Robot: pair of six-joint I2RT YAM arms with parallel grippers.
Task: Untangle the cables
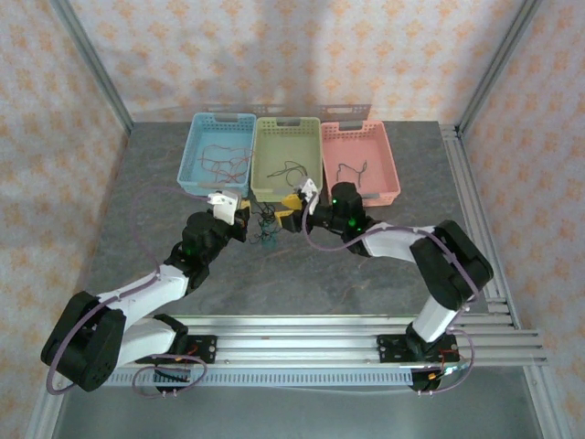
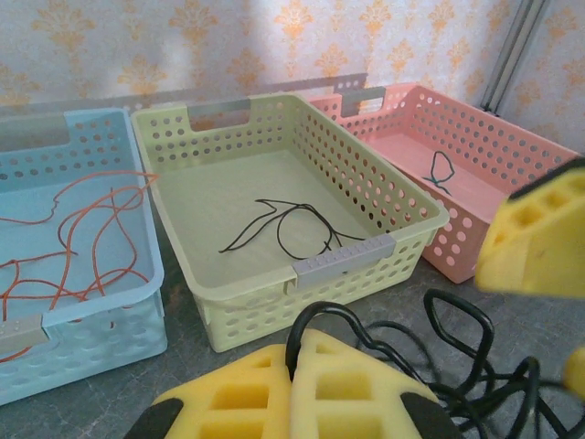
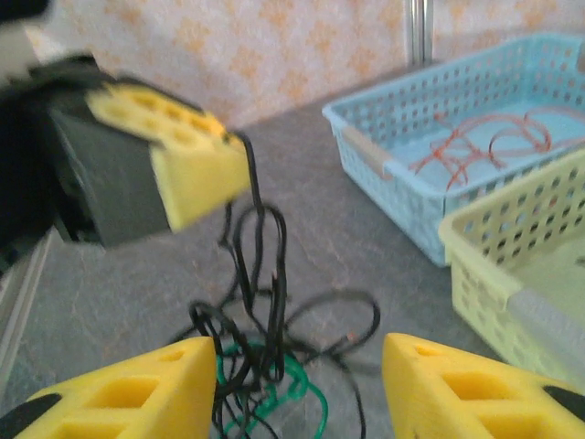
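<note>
A tangle of black and green cables (image 1: 266, 229) lies on the grey table between my two grippers. My left gripper (image 2: 294, 366) is shut on a black cable (image 2: 366, 325), which loops out of its yellow pads and runs down to the right into the tangle. In the right wrist view the left gripper (image 3: 183, 165) holds that strand up, and it hangs down to the tangle (image 3: 265, 366). My right gripper (image 3: 302, 393) is open, its fingers set either side of the tangle, with black strands close against the left finger (image 3: 128, 393).
Three baskets stand side by side just behind the tangle. The blue basket (image 1: 222, 117) holds reddish-brown cables (image 2: 82, 229). Black cables lie in the green basket (image 1: 287, 121) and the pink basket (image 1: 356, 124). Metal rails run along the table's right and near edges.
</note>
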